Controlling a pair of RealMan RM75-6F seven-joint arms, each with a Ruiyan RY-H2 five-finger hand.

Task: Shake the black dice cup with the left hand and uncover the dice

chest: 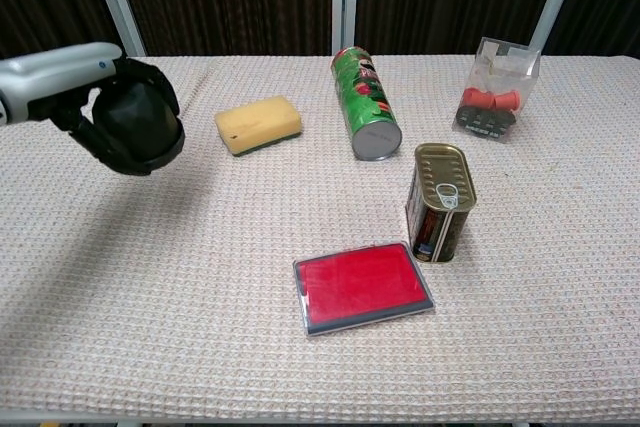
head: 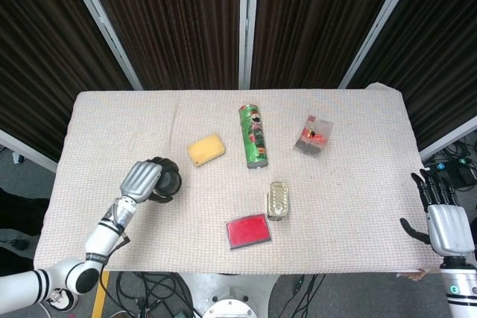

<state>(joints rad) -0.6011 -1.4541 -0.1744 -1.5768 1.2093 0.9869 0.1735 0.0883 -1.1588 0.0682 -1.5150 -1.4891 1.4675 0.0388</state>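
My left hand (head: 143, 179) (chest: 72, 72) grips the black dice cup (head: 165, 179) (chest: 135, 130), fingers wrapped around its dome. The cup hangs above the cloth at the left of the table, tilted, with its shadow on the cloth below. No dice show in either view. My right hand (head: 445, 221) stays off the table's right front corner with its fingers spread and nothing in it; the chest view does not show it.
A yellow sponge (chest: 258, 124) lies just right of the cup. Further right lie a green tube can (chest: 366, 115), an upright tin (chest: 439, 201), a red flat case (chest: 364, 286) and a clear box of small parts (chest: 494, 90). The table (head: 104, 117) is covered with woven cloth.
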